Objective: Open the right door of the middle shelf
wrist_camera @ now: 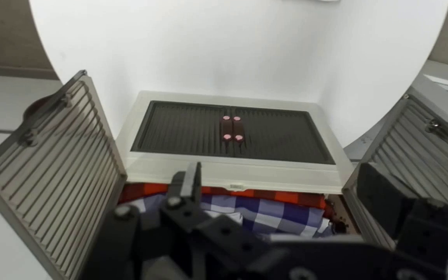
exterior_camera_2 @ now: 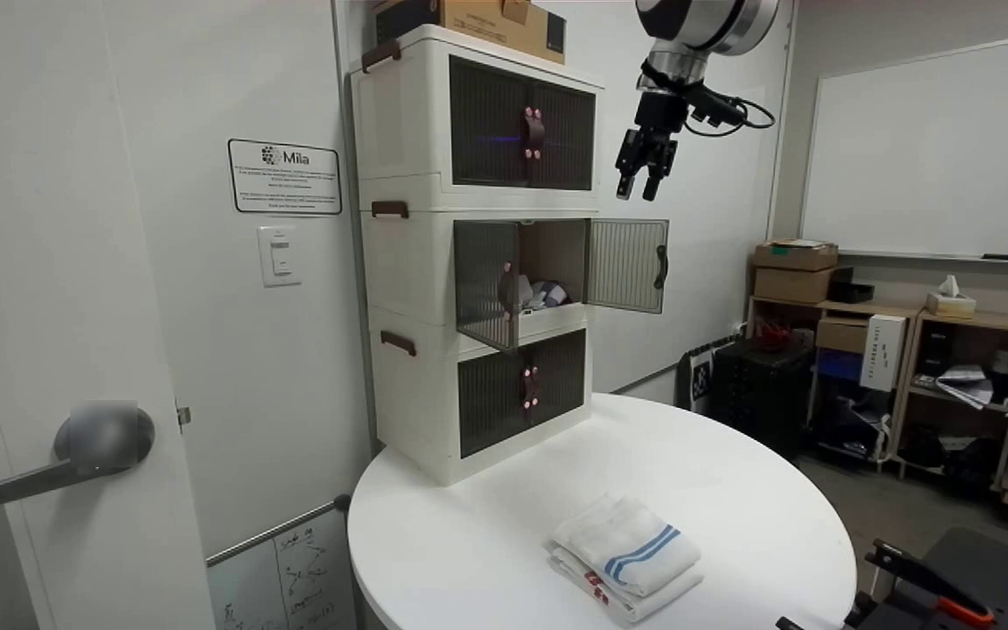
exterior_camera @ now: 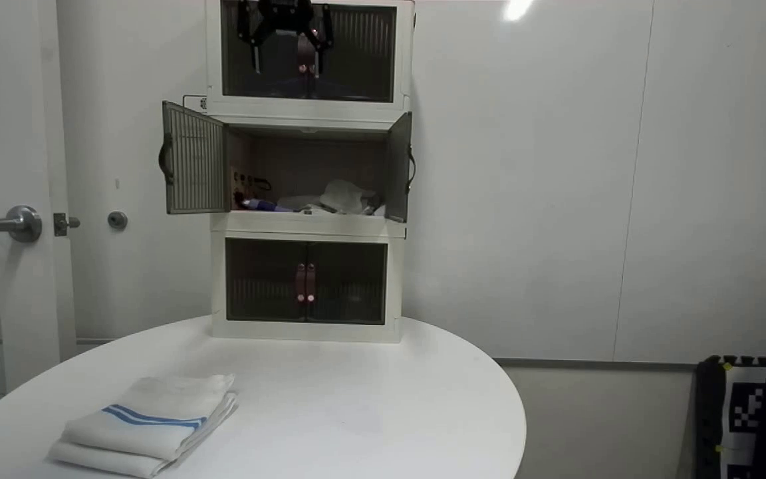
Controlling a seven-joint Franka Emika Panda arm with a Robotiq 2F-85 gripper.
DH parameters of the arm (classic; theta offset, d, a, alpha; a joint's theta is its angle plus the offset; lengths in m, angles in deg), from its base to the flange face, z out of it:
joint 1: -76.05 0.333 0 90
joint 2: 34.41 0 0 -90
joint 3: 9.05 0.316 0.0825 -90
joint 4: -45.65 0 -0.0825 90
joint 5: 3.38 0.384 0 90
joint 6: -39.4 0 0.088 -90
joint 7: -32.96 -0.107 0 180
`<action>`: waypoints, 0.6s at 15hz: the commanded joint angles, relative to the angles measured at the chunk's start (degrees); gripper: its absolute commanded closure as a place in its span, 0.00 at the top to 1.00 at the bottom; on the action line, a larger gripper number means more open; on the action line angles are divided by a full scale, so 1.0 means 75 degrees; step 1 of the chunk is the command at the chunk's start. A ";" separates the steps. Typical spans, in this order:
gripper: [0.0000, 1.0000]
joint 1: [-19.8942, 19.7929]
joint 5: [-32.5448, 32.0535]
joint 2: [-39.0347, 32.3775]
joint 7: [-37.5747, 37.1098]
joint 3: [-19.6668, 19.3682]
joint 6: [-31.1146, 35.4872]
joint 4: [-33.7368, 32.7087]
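The middle shelf (exterior_camera: 310, 226) of the white stacked cabinet has both doors swung open. Its right door (exterior_camera: 399, 166) has a dark handle and stands outward; it shows in an exterior view (exterior_camera_2: 626, 267) and at the left of the upside-down wrist view (wrist_camera: 56, 175). Its left door (exterior_camera: 197, 159) is also open, seen in an exterior view (exterior_camera_2: 482, 284) and the wrist view (wrist_camera: 410, 155). My gripper (exterior_camera: 288, 70) is open and empty, in front of the top shelf, above the middle opening; it shows in an exterior view (exterior_camera_2: 637, 192) and the wrist view (wrist_camera: 280, 179). It holds neither door.
The top shelf (exterior_camera_2: 521, 122) and bottom shelf (exterior_camera: 306, 283) have closed dark doors. Checkered cloths (wrist_camera: 263, 214) lie inside the middle shelf. A folded towel (exterior_camera: 143, 426) lies on the round white table (exterior_camera: 370, 412). A cardboard box (exterior_camera_2: 495, 26) sits on the cabinet.
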 commanded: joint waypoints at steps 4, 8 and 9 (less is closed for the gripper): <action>1.00 0.0215 -0.0145 0.1731 -0.0350 -0.0194 0.2428 0.3237; 1.00 0.0361 -0.0048 0.1663 -0.0315 -0.0386 0.2624 0.3502; 1.00 0.0390 -0.0036 0.1826 -0.0332 -0.0419 0.2742 0.3776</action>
